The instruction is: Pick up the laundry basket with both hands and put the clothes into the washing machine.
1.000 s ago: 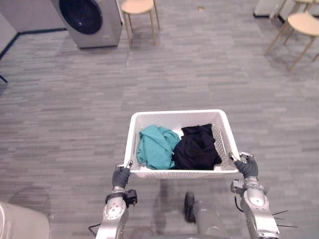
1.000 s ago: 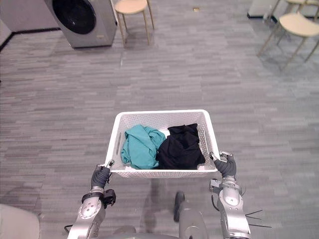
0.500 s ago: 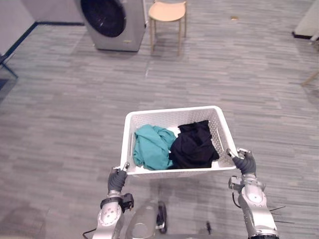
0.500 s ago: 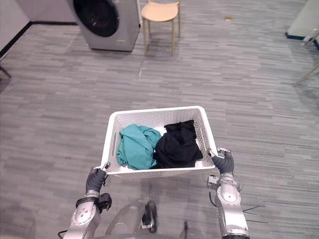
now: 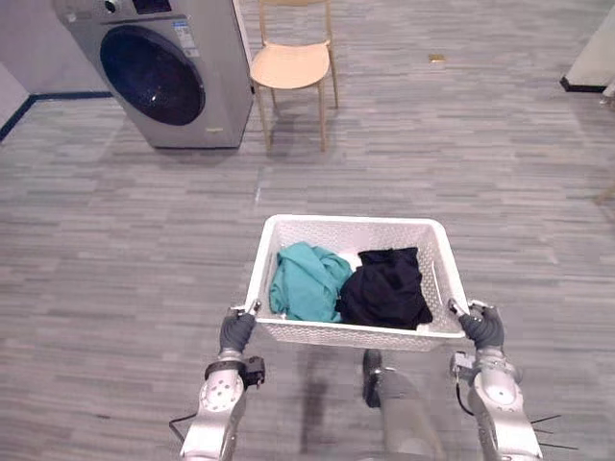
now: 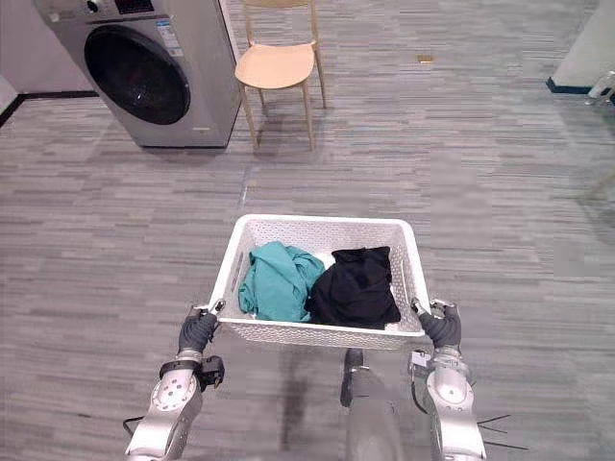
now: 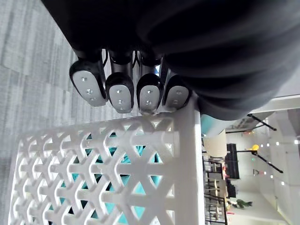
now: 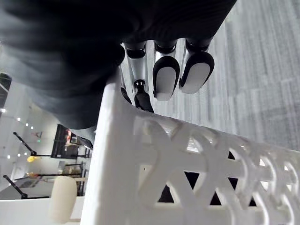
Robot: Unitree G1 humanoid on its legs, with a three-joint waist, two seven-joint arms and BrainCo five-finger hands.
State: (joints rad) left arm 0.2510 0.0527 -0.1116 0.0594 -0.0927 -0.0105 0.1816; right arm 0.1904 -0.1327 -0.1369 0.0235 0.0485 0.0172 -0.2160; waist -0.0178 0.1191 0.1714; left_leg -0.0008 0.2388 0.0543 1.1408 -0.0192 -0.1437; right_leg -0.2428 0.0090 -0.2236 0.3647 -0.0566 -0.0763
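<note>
I carry a white lattice laundry basket (image 5: 440, 252) off the floor, level in front of me. Inside lie a teal garment (image 5: 306, 280) on the left and a black garment (image 5: 386, 288) on the right. My left hand (image 5: 235, 331) is curled round the basket's near left corner rim, its fingers (image 7: 121, 91) hooked over the lattice wall (image 7: 93, 173). At the near right corner my right hand (image 5: 480, 328) grips the rim the same way, fingers (image 8: 166, 75) over the wall (image 8: 187, 173). The grey washing machine (image 5: 159, 67) with its dark round door closed stands at the far left.
A wooden chair (image 5: 291, 65) stands just right of the washing machine. A small brown scrap (image 5: 437, 59) lies on the grey plank floor (image 5: 115, 240) farther right. A white cabinet corner (image 5: 594, 58) shows at the far right edge.
The whole view has shifted: the washing machine and chair now sit lower and larger in the picture. The basket stays held in both hands with the clothes unmoved.
</note>
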